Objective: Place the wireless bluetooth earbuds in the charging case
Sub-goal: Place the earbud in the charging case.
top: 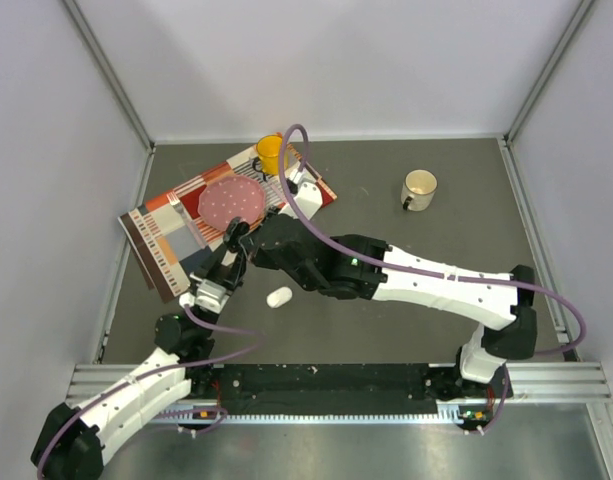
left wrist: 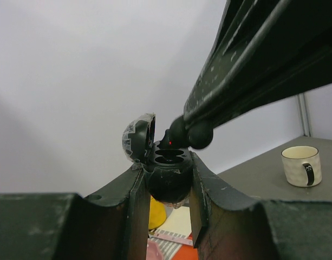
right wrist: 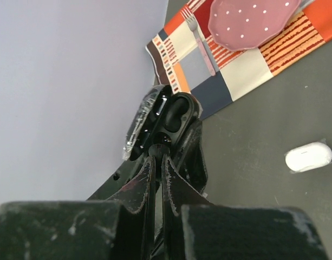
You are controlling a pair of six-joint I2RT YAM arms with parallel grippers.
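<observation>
Left wrist: black charging case (left wrist: 168, 187) clamped between left gripper (left wrist: 168, 170) fingers, lid (left wrist: 137, 140) swung up. Black earbud (left wrist: 200, 134) just above case's wells, pinched at right gripper (left wrist: 190, 128) tips.

Right wrist: right jaws almost shut, gripping black earbud at case's mouth. White case (right wrist: 309, 156) lies right of black charging case, apart.

Top: both grippers meet at black charging case. Mug (top: 419, 189) well apart to its right.

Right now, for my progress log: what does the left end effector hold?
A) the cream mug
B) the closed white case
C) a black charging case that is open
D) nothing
C: the left end effector clamps the black charging case, which stands open, while the right end effector holds a black earbud at its wells.
</observation>
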